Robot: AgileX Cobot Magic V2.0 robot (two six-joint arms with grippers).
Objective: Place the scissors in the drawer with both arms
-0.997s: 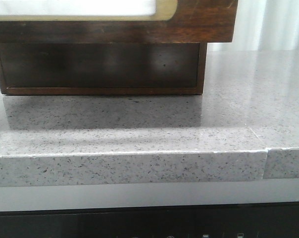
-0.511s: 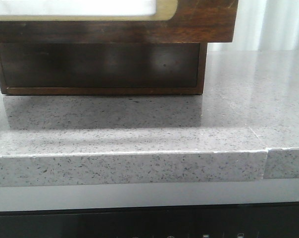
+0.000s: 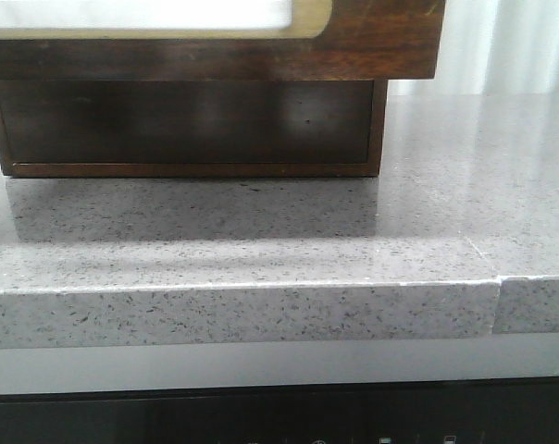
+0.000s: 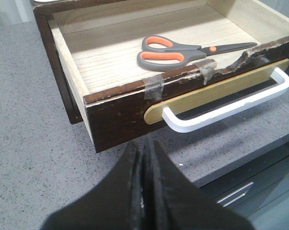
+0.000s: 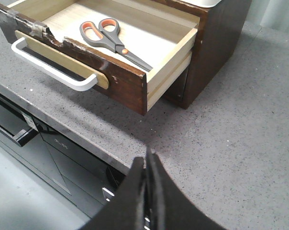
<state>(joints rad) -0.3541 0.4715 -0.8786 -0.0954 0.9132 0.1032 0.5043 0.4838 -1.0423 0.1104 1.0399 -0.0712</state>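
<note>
wooden drawer (image 4: 120, 103) open, scissors (image 4: 183, 49) inside; left gripper (image 4: 145, 158) and right gripper (image 5: 147, 167) pressed together.

Our left gripper (image 4: 145, 143) has its two black jaws pressed flat together, nothing between them. Our right gripper (image 5: 148, 155) is the same, jaws closed to a thin seam and empty. Neither arm appears in the front view.

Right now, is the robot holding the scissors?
No, the scissors lie flat inside the open drawer, and both the left gripper and right gripper are shut on nothing.
</note>
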